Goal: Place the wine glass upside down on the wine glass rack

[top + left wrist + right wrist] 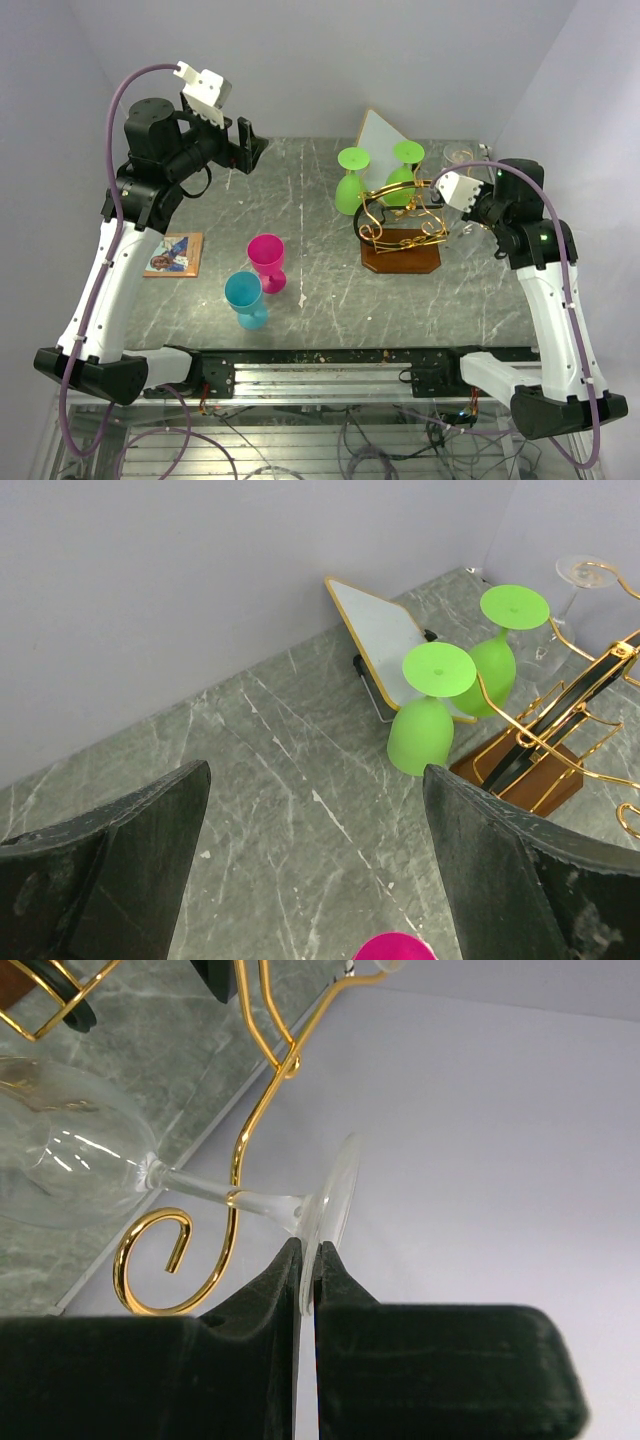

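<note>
A clear wine glass (75,1165) hangs upside down, its stem (200,1188) lying in a curled gold arm of the wine glass rack (243,1130). My right gripper (309,1252) is shut on the edge of the glass's round foot (338,1195). In the top view the rack (400,222) stands on its dark wooden base (400,256) at the right, with the right gripper (466,196) beside its right side. My left gripper (248,140) is raised at the back left, open and empty (315,770).
Two green glasses (352,182) (405,168) hang upside down on the rack's far side, in front of a white gold-edged panel (378,135). A pink glass (267,262) and a blue glass (245,298) stand at centre-left. A picture card (173,253) lies at the left.
</note>
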`<state>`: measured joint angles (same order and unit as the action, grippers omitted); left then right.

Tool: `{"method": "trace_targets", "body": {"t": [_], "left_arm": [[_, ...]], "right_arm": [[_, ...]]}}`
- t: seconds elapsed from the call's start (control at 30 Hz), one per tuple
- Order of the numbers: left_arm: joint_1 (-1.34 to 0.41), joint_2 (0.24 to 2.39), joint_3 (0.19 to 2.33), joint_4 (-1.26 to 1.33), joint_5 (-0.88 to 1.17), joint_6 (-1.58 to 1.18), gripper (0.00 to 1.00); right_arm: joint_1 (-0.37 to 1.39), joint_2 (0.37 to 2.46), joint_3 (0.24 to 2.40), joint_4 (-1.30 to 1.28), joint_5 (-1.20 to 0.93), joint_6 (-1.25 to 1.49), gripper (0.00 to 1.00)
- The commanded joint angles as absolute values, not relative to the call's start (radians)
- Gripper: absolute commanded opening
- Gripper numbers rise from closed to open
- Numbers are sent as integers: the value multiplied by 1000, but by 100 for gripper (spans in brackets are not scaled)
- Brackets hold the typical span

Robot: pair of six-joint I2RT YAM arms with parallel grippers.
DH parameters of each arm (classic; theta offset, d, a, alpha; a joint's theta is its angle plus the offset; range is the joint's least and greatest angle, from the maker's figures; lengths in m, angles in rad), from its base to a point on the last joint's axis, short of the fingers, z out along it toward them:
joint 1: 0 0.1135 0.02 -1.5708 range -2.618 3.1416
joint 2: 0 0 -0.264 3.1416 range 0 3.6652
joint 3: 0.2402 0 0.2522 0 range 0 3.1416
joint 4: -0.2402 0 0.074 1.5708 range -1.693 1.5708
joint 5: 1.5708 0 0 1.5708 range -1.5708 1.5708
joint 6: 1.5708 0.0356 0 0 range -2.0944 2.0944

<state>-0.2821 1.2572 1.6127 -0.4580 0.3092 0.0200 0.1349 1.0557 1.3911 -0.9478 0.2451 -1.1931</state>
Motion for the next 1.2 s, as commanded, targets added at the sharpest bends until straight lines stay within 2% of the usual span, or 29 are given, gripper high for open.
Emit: {"method": "trace_targets", "body": {"t": [0.0,0.23,0.67,1.17], "left_arm": [[-270,1263,1631,-454,325,32,97],[-268,1264,1638,-459,330,33,97],[-268,1266,1631,-451,335,32,96],[-264,1259,1618,-445,327,42,97]], "right_arm": [[141,1047,1373,-916,330,-1203,0],[141,1026,1349,-932,390,-1192,0],[141,966,1324,-993,360,-1171,0],[141,953,1362,-1057,213,-1165,0]]}}
